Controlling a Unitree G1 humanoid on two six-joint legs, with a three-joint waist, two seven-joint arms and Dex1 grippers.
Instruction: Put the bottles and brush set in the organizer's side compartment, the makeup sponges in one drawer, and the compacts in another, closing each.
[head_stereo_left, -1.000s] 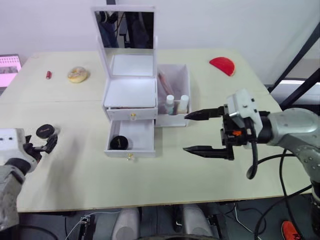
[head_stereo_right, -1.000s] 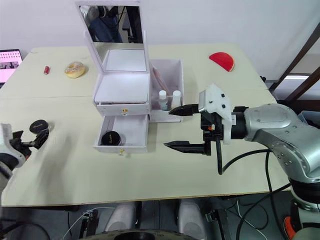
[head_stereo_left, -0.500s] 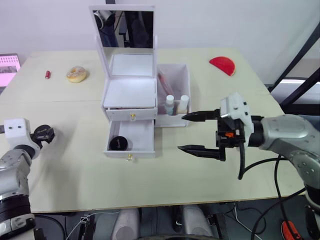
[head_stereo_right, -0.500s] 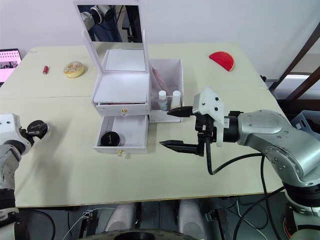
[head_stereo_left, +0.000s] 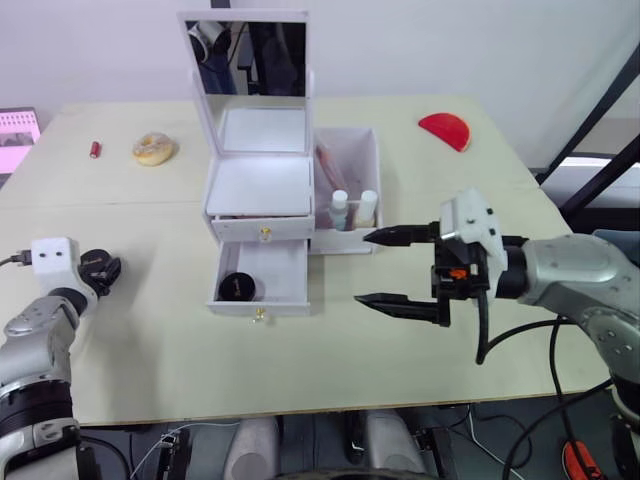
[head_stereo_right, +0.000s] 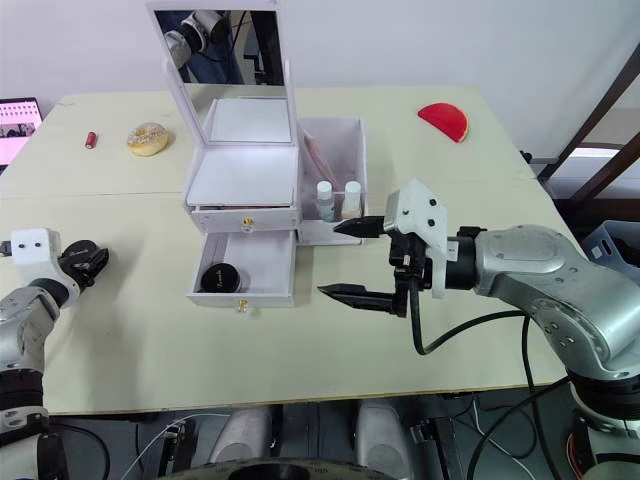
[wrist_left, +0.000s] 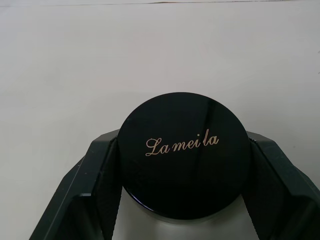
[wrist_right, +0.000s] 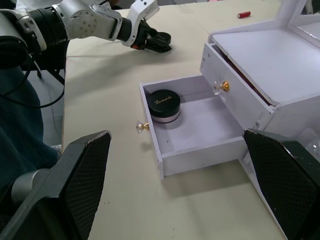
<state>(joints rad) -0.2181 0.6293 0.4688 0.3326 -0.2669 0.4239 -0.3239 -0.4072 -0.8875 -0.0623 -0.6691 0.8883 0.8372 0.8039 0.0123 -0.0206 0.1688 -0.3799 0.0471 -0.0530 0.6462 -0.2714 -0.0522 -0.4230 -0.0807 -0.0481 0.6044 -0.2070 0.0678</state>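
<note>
While the left pincer (wrist_left: 182, 220) clamps a black compact (wrist_left: 183, 154) on the tabletop (head_stereo_left: 150, 330) at far left, its twin (head_stereo_left: 235, 287) already sits in the pulled-out lower drawer (head_stereo_left: 262, 274), probably where it's headed. Right pincer (head_stereo_left: 392, 268) hangs wide open, empty, near the organizer (head_stereo_left: 262, 190).

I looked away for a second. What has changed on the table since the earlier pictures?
The left gripper has closed in on the black compact lying on the table; its fingers now sit on either side of it, seemingly touching. The right gripper has drifted slightly toward the organizer, fingers wide open. The lower drawer stays open with one compact inside.
</note>
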